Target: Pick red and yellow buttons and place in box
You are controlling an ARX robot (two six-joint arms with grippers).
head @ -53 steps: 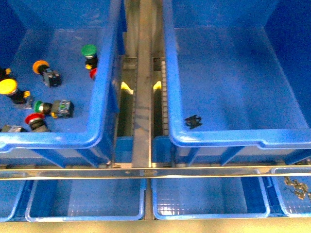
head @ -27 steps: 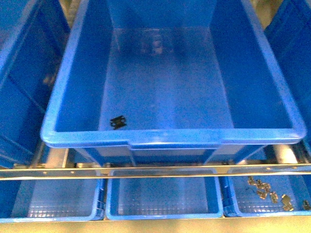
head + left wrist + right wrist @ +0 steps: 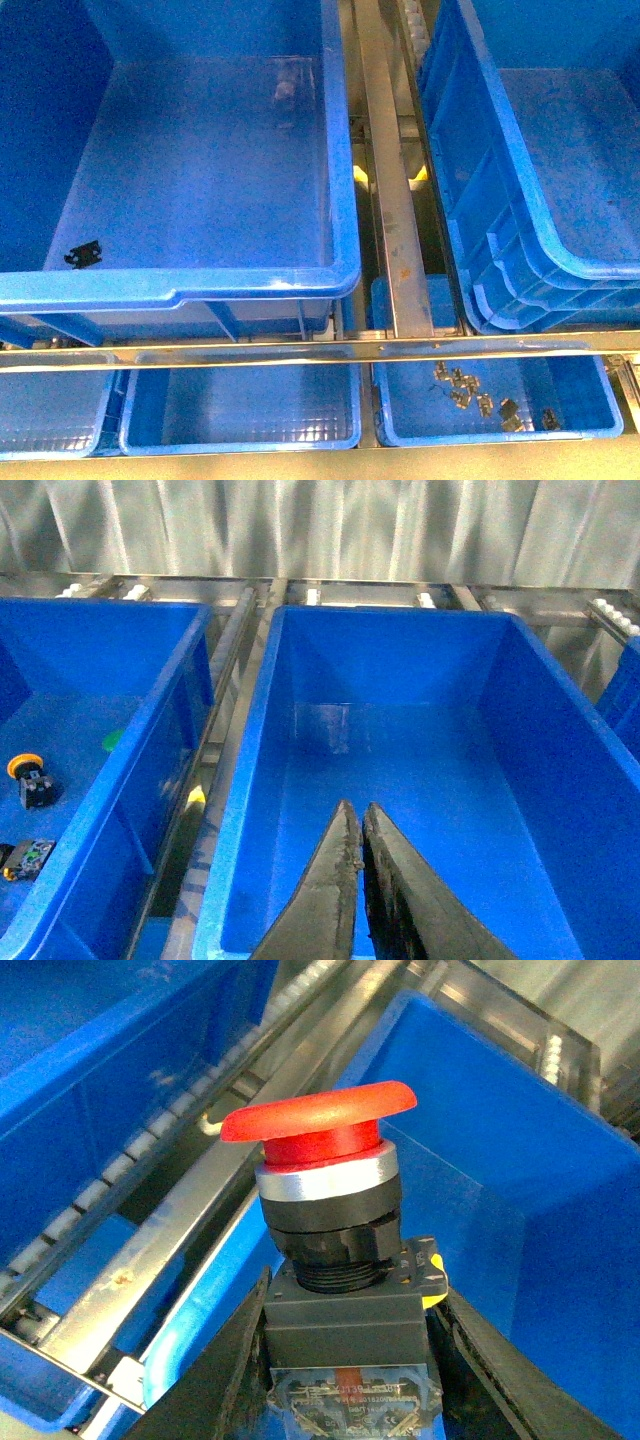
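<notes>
The red mushroom-capped push-button switch [image 3: 325,1125] stands upright in the right gripper [image 3: 352,1355]. Its dark fingers are clenched on the flat sides of the boxy black contact block, leaving the cap and silver collar clear above them. The switch hangs over the edge of the large deep blue plastic box [image 3: 560,1160] and is not yet let go.

That looks like the soundest hold: the block is square and stiff, while the domed cap looks smooth and would likely slip. The switch seems light, made of hard plastic and metal, and a little top-heavy, so a short drop should not hurt it.

The left gripper [image 3: 361,815] is pressed closed on nothing, above a bare blue floor. In the front view a box [image 3: 200,290] fills 9 to 12 o'clock, with a small black clip [image 3: 84,255] at 9 o'clock. Neither arm shows there.
</notes>
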